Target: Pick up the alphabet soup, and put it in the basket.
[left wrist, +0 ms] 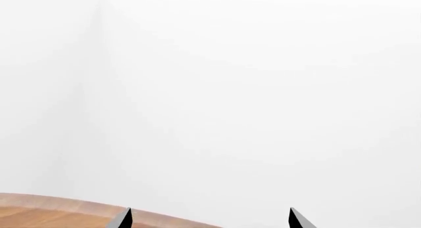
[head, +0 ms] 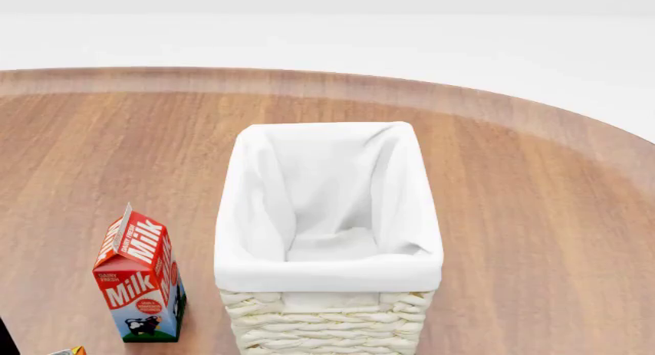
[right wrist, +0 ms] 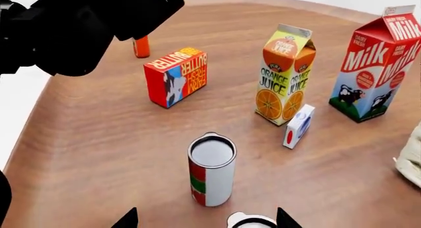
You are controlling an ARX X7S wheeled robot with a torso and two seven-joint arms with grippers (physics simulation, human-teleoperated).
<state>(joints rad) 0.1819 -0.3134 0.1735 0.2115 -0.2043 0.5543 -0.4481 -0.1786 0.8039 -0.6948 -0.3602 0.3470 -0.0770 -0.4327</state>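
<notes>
Nearest the right end effector [right wrist: 205, 219], whose two dark fingertips stand well apart with nothing gripped, a silver-white can top [right wrist: 251, 221] shows between them at the frame's lower edge; too little of it is visible to say whether it is the alphabet soup. Just beyond stands a red, white and green can [right wrist: 211, 170], upright on the wooden tabletop [right wrist: 98, 149]. Farther on sit a small white box [right wrist: 298, 126] tipped on its edge, an orange juice carton [right wrist: 285, 74] just beside it, a red butter box [right wrist: 175, 77] and a milk carton [right wrist: 379, 65], all upright and apart from one another. A small orange item [right wrist: 141, 46] stands behind the butter box, partly hidden by the dark arm. A corner of woven wicker shows at the right edge. In the head view the basket [head: 330, 324] stands at the near middle of the tabletop, its white lining folded over the rim and its interior holding nothing, with the milk carton to its left, close but not touching. The left end effector [left wrist: 209, 219] shows only two dark fingertips set wide apart with nothing between them, over the tabletop's edge against a blank white background.
</notes>
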